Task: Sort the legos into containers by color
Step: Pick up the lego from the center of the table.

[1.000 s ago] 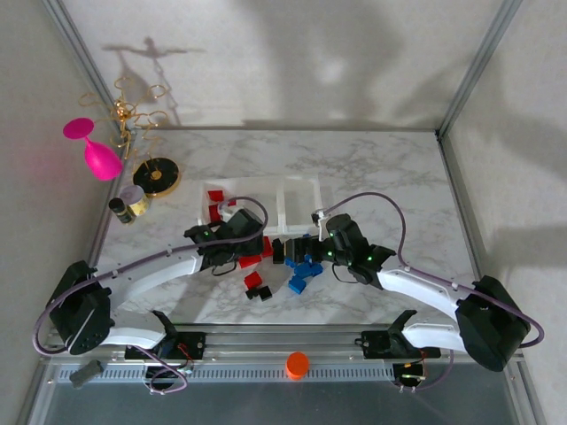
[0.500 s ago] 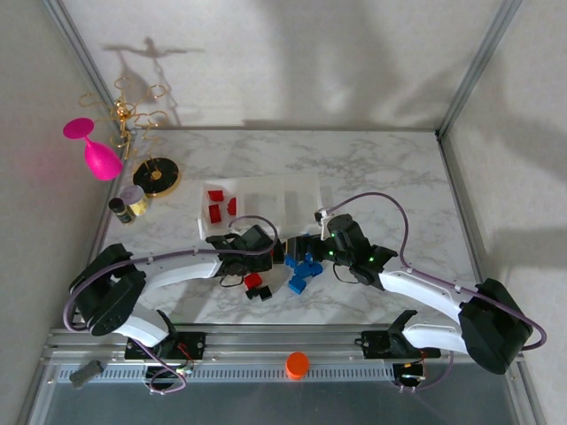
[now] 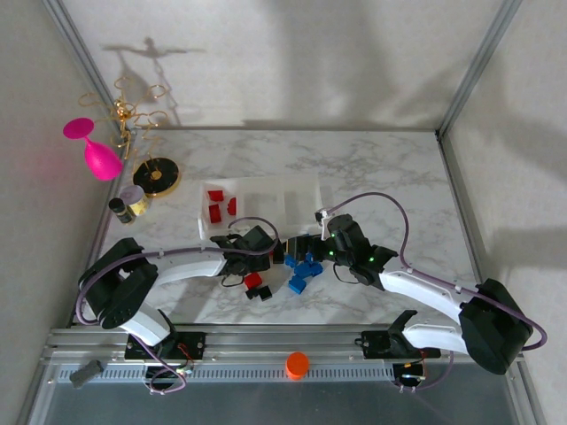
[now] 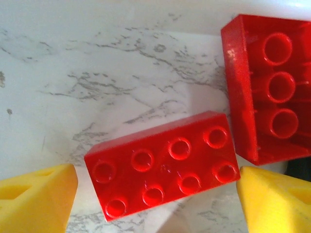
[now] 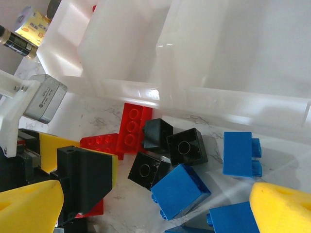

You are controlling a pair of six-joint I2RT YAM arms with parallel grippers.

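**Left gripper** (image 4: 155, 196): my jaws are spread wide, low over the marble (image 4: 97, 73). They straddle a red brick (image 4: 163, 172) that lies flat, studs up. Nothing is gripped. A sliver of marble shows between the brick and my left pad. My right pad (image 4: 274, 199) sits at the brick's other end, and I can't tell whether it touches. A second red brick (image 4: 272, 92) lies just far-right of the first, close to its corner.

**Right gripper** (image 5: 155, 208): my jaws are at full spread, holding nothing. The gripper hangs over the heap of black bricks (image 5: 184, 145) and blue bricks (image 5: 180, 191).

**Since a second ago:**
- My left arm has drawn back from over the containers (image 3: 306, 184) toward the near side and come down at the left edge of the heap.
- The left compartment was partly covered by that arm. It now shows three red bricks (image 3: 215, 208).
- My right arm has hardly shifted.

**Edges and room:**
- The containers' near wall stands just far of the heap.
- My two grippers are almost nose to nose over the heap, and a left finger crowds the left side of the right wrist view.
- A loose red brick and two black ones lie just near of my left gripper.
- Bare marble lies near-right of the heap and far of the containers.
- The black-and-gold disc (image 3: 160, 175) is well apart, far-left.
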